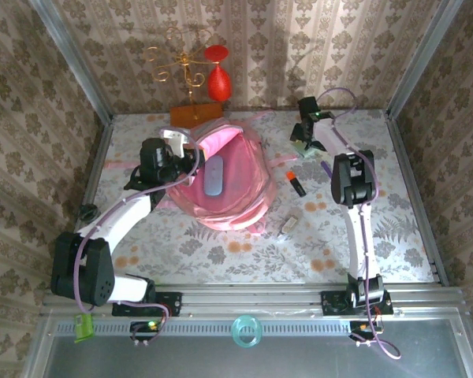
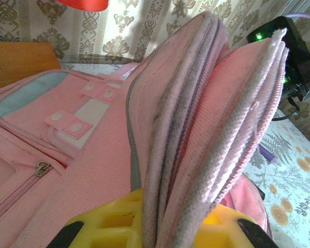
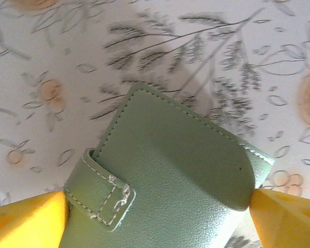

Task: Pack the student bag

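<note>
1. Found the student bag [image 1: 236,201] lying on the floral table [image 1: 394,228] left of its middle, reaching toward the far edge, main compartment gaping upward.
2. Saw a grey-blue oblong item [image 1: 214,177] resting inside the open compartment.
3. Noted white-trimmed front pockets and a zipper on the bag [image 2: 93,175] in the left wrist view.
4. Found the left gripper [image 1: 177,150] at the bag's far-left rim, clamped tight on a folded pink flap; saw that fabric rising from between its yellow fingers [image 2: 165,227].
5. Found the right gripper [image 1: 306,140] near the far right of the table, well apart from the bag, jaws spread wide [image 3: 159,199].
6. Saw a green wallet [image 3: 175,181] flat on the table between its yellow fingers [image 3: 26,219], fingertips right at the wallet's edges; could not tell whether they pressed on it.
7. Noted an orange marker [image 1: 296,183] just right of the bag.
8. Noted a small grey box [image 1: 289,226] nearer the near edge.
9. Saw a gold wire stand [image 1: 181,67] with a red ornament [image 1: 217,79] on a wooden base [image 1: 195,113] at the far edge.
</note>
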`<state>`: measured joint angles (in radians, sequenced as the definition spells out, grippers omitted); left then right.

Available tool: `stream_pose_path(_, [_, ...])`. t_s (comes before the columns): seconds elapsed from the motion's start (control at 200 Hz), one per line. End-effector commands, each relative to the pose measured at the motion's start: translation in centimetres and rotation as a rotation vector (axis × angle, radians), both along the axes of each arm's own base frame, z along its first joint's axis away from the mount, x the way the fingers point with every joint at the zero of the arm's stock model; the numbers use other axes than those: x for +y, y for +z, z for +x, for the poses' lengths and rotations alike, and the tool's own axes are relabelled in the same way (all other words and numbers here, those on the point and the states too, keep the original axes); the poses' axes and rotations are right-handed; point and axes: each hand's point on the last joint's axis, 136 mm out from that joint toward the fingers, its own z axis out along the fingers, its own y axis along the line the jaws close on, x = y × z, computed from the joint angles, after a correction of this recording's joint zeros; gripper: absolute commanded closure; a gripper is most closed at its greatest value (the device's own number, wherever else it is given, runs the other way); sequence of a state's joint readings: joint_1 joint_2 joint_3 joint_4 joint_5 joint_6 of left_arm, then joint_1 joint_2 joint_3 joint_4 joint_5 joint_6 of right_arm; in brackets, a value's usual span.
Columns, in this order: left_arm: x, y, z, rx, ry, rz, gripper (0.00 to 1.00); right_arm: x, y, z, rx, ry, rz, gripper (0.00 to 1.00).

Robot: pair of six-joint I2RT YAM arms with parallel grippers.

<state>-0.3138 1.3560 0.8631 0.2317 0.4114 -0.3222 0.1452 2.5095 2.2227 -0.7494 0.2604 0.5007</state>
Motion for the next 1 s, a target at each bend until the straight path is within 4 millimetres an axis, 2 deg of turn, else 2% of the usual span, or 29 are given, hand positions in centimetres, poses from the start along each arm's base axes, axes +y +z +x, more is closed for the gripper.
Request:
stream_pose_path(0.0, [-0.6,3.4,0.5,-0.131,-0.018,-0.049,1.00,1.3,-2.5,-2.7,0.160,0.099,-0.103,0.06])
stream_pose_path(0.125, [-0.6,3.4,0.6,-0.128,-0.017,-0.044,1.00,1.5,-1.7,-2.9,0.174,0.115,-0.170,0.03])
stream_pose_path(0.27, [-0.6,3.2,0.7,-0.125,-0.015,-0.040,1.00,1.3,-1.7,-3.5,0.204,0.133,-0.202,0.02])
stream_pose_path(0.385, [-0.6,3.1,0.7,-0.121,-0.013,-0.038,1.00,1.7,-2.1,-3.5,0.196,0.149,-0.165,0.11])
stream_pose_path(0.525, [-0.6,3.1,0.7,-0.121,-0.014,-0.033,1.00,2.0,-2.7,-3.2,0.175,0.137,-0.019,0.24])
stream_pose_path(0.65, [-0.5,3.0,0.7,-0.119,-0.011,-0.031,1.00,2.7,-2.5,-2.8,0.139,0.148,0.097,0.30])
stream_pose_path(0.805, [-0.5,2.8,0.7,-0.116,-0.009,-0.027,1.00,4.1,0.9,-2.5,0.028,0.200,0.170,0.36])
stream_pose_path(0.89, [-0.4,2.8,0.7,-0.117,-0.008,-0.024,1.00,4.3,3.7,-2.8,-0.056,0.215,0.191,0.37])
stream_pose_path(0.92, [-0.4,2.7,0.7,-0.114,-0.008,-0.024,1.00,4.5,5.3,-2.9,-0.101,0.222,0.204,0.37])
stream_pose_path(0.995, [-0.4,2.7,0.7,-0.113,-0.005,-0.022,1.00,5.1,8.0,-3.9,-0.178,0.241,0.243,0.38])
